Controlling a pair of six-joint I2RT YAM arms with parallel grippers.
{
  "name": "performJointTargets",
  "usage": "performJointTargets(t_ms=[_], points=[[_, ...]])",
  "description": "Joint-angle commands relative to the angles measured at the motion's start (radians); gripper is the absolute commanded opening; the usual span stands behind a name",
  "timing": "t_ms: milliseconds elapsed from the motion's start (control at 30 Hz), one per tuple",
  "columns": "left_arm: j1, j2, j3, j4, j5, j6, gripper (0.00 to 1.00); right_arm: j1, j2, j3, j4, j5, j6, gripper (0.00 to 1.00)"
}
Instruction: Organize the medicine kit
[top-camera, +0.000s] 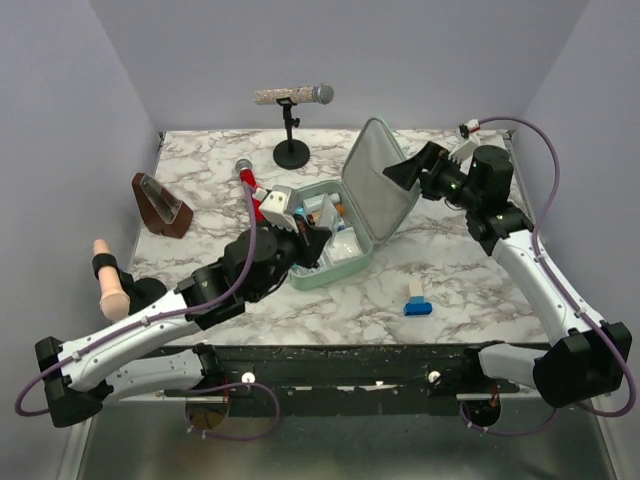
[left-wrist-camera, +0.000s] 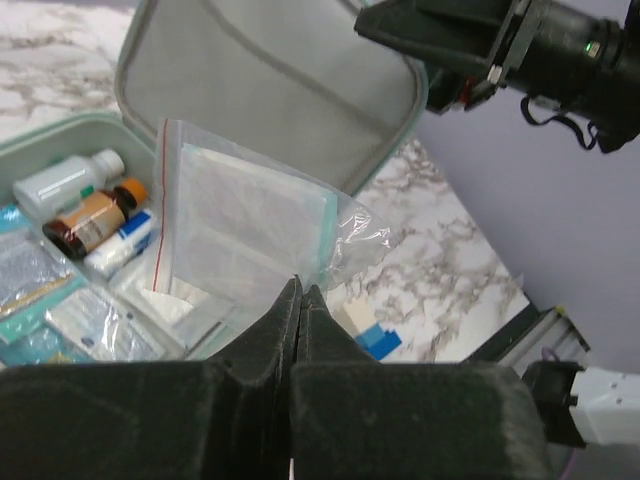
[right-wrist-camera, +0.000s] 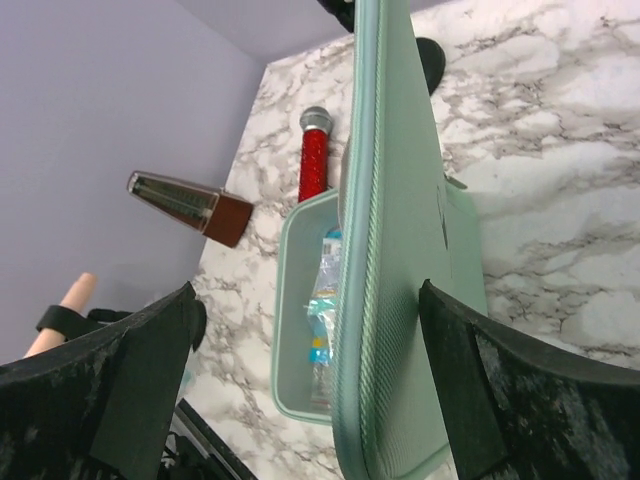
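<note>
The mint-green medicine kit (top-camera: 340, 235) lies open mid-table, its lid (top-camera: 380, 175) standing up. My left gripper (top-camera: 303, 232) is over the kit's tray. In the left wrist view it (left-wrist-camera: 301, 286) is shut on the corner of a clear zip bag of white gauze (left-wrist-camera: 250, 215), held above the tray (left-wrist-camera: 70, 135), which holds bottles and packets. My right gripper (top-camera: 402, 170) is at the lid's right edge. In the right wrist view it (right-wrist-camera: 310, 390) is open, with its jaws standing either side of the lid's edge (right-wrist-camera: 400, 300).
A blue-and-white box (top-camera: 418, 298) lies on the marble to the right of the kit. A red microphone (top-camera: 245, 172) and a brown metronome (top-camera: 160, 205) lie to the left. A microphone on a stand (top-camera: 293, 97) is at the back. A peach handle (top-camera: 108, 282) is at far left.
</note>
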Motion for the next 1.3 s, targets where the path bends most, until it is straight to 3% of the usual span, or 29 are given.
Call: performJointTargets(t_ms=[0,133,300,533,767,1133,1267], points=[[0.149,0.081,0.092,0.149,0.215,0.036,0.0,-0.029,0.062,0.083,0.032,-0.092,0.043,1.0],[0.277,0.198,0.169,0.273,0.359,-0.033,0.0,-0.041,0.115,0.099,0.048,-0.17,0.079,0.98],[0.4,0.371,0.235,0.49,0.552,-0.221,0.0,-0.054,0.093,0.042,0.121,-0.225,0.088,0.97],[0.448,0.569,0.35,0.68,0.697,-0.364,0.0,-0.061,0.051,-0.019,0.17,-0.305,0.093,0.97],[0.453,0.674,0.438,0.717,0.691,-0.43,0.0,-0.061,0.017,-0.067,0.205,-0.314,0.108,0.97],[0.463,0.672,0.257,0.814,0.609,-0.504,0.0,-0.061,0.01,-0.073,0.213,-0.311,0.109,0.97],[0.468,0.663,0.267,0.783,0.597,-0.477,0.0,-0.063,0.019,-0.071,0.21,-0.302,0.109,0.96]])
